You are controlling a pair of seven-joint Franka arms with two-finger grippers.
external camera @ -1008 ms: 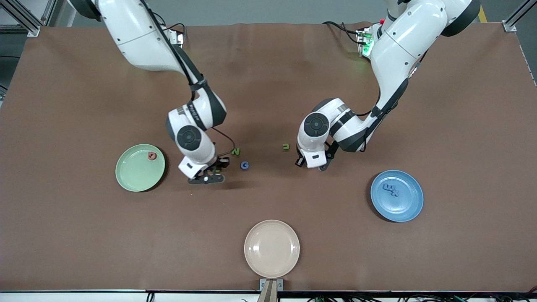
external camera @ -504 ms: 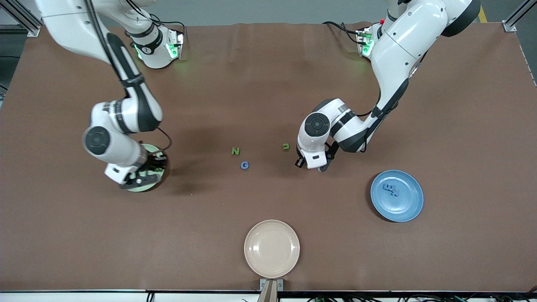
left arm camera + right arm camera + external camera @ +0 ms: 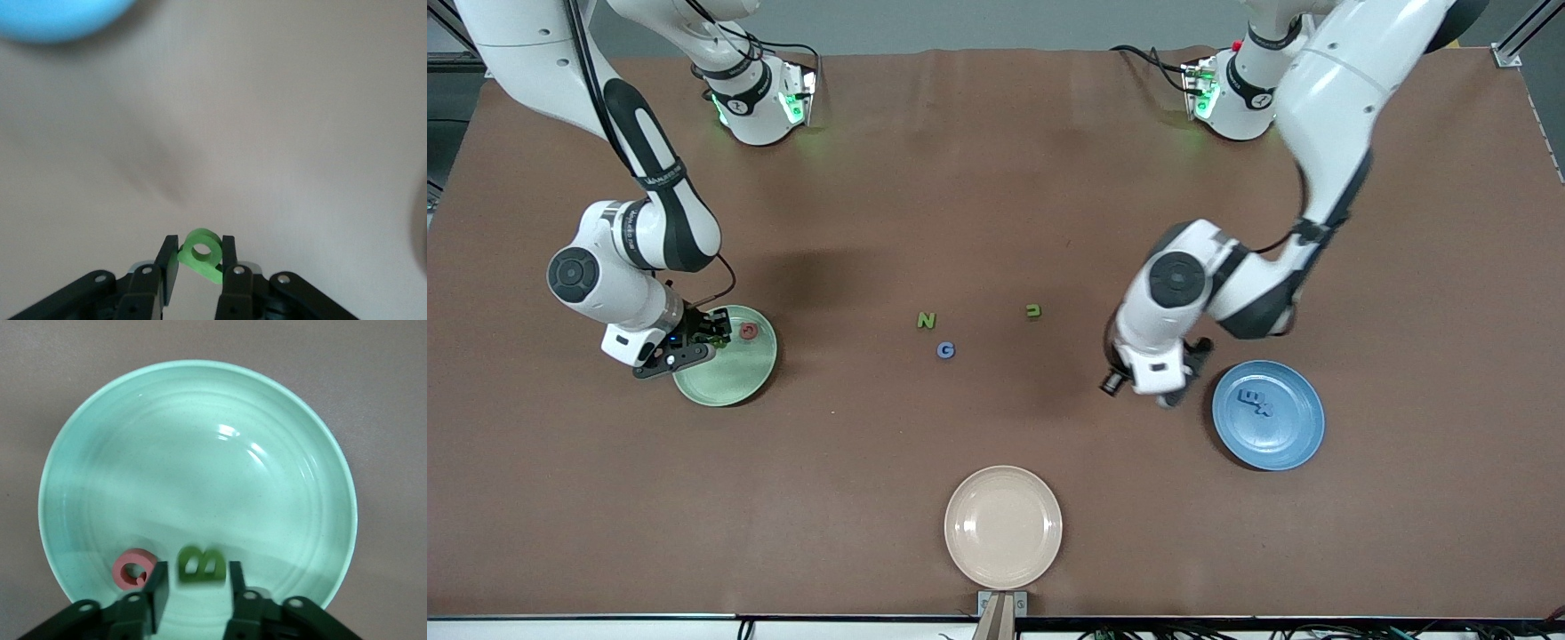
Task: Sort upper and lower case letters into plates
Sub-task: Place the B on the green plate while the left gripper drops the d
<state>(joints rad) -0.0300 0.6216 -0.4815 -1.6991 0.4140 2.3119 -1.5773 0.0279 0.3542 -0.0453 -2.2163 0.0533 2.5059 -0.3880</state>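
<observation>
Front view showed my right gripper point(image 3: 694, 342) over the green plate point(image 3: 734, 373), fingers spread either side of a green B point(image 3: 200, 564) beside the pink Q point(image 3: 133, 568). The blue plate point(image 3: 1280, 436) held two blue letters point(image 3: 1256, 403). My left gripper point(image 3: 200, 263), pinching a green letter point(image 3: 201, 252), had moved from mid-table to just beside the blue plate. N point(image 3: 926, 320), G point(image 3: 945, 350) and u point(image 3: 1033, 311) stayed put.
</observation>
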